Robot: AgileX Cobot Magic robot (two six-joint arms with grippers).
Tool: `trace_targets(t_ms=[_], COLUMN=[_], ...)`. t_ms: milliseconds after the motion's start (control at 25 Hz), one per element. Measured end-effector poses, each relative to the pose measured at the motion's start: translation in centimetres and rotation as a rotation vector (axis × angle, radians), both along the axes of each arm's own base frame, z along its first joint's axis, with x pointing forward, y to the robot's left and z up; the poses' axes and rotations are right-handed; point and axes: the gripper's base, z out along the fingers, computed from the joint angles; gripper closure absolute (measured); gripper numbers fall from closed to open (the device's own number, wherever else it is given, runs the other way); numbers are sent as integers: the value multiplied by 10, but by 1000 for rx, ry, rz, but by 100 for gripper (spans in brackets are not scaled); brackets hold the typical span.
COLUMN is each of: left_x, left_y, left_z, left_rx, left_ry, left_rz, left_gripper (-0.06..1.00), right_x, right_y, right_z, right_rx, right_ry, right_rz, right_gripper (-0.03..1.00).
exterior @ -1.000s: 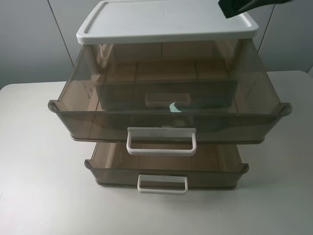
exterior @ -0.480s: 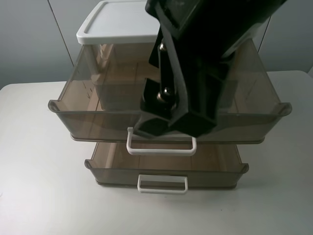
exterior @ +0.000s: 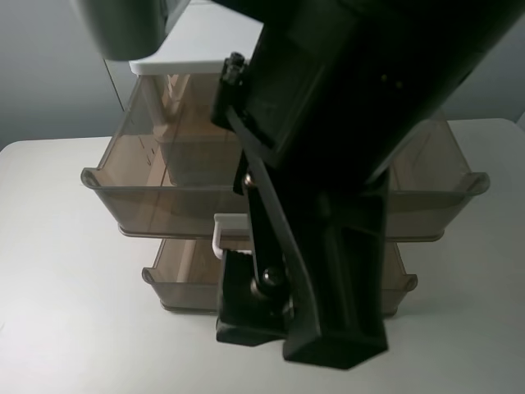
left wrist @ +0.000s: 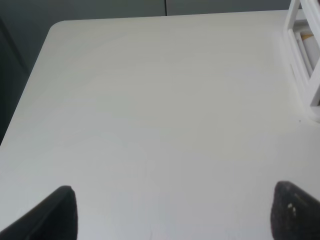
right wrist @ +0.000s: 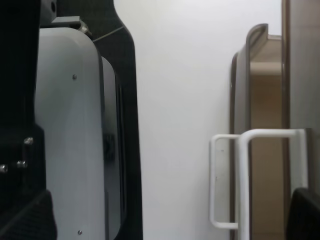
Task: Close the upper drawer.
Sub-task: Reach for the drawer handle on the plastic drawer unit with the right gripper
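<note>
**Operator:** Where is the upper drawer (exterior: 156, 197)?

**Technician:** It stands pulled well out of the cabinet (exterior: 205, 41), which sits at the middle of the far edge of the surface (exterior: 57, 271). Its front faces the near edge. The lower drawer (exterior: 176, 283) beneath it is also part open.

**Operator:** What is the state of each tool?

**Technician:** The right tool (right wrist: 165, 216) is released. Its fingertips show wide apart in the wrist view, with nothing between them. It hangs in front of the drawer fronts, near the white handle (right wrist: 272, 134). The left tool (left wrist: 180, 212) is likewise released and empty, over bare surface on the left-edge side of the cabinet.

**Operator:** How is the push done well?

**Technician:**
- Set the right tool against the drawer front at its middle, by the handle. No grasp is needed.
- Drive straight toward the far edge, square to the front, so the drawer does not skew.
- Keep clear of the lower drawer's handle.
- The cabinet looks light, so push slowly to keep it from sliding.
- Stop when the front meets the frame.
</note>
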Motion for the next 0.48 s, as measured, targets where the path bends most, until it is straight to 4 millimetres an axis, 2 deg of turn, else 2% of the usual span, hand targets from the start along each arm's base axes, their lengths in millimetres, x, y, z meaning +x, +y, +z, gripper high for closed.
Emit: trace_targets(t_ms=[320, 480], left_x=[0, 0], left_y=[0, 0], left_z=[0, 0], left_rx=[0, 0], left_ry=[0, 0], left_rz=[0, 0], left_gripper=[20, 20], right_x=[2, 2], right_y=[17, 19], right_z=[-28, -33], right_rx=[-112, -158], right_ry=[-8, -67], right_rz=[45, 58], right_gripper=[27, 27])
